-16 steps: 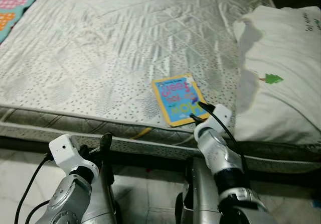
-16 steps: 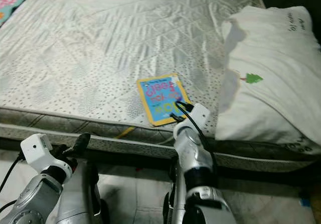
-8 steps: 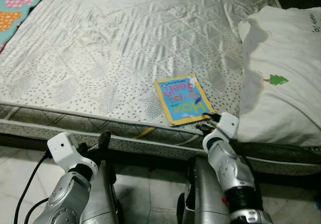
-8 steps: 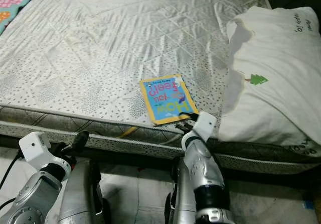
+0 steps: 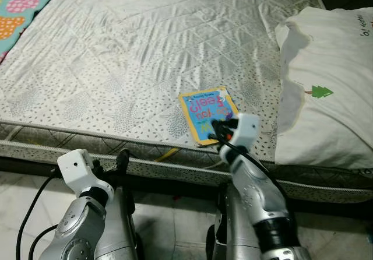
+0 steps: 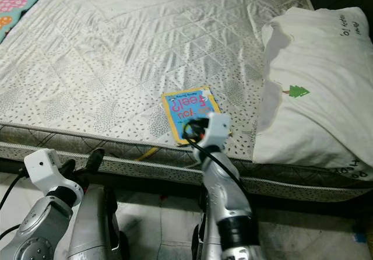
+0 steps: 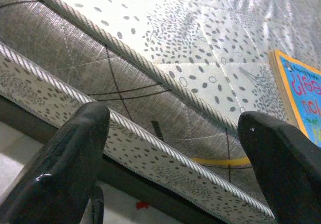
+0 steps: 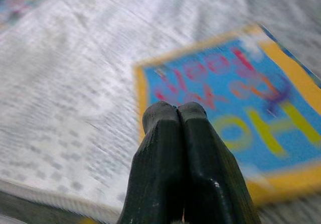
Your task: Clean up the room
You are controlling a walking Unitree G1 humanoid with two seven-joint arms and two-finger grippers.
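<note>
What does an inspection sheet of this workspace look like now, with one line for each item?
Surface: bare quilted mattress, pale and dotted near the front edge.
Job's things: picture book flat near the mattress front edge, beside the pillow.
Clutter: patterned blanket at the far left corner.
Grippers: right gripper fingers together, poised over the book; left gripper open, low by the mattress side.
Cables: black cables along both arms.
Surroundings: pale floor below the bed.
</note>
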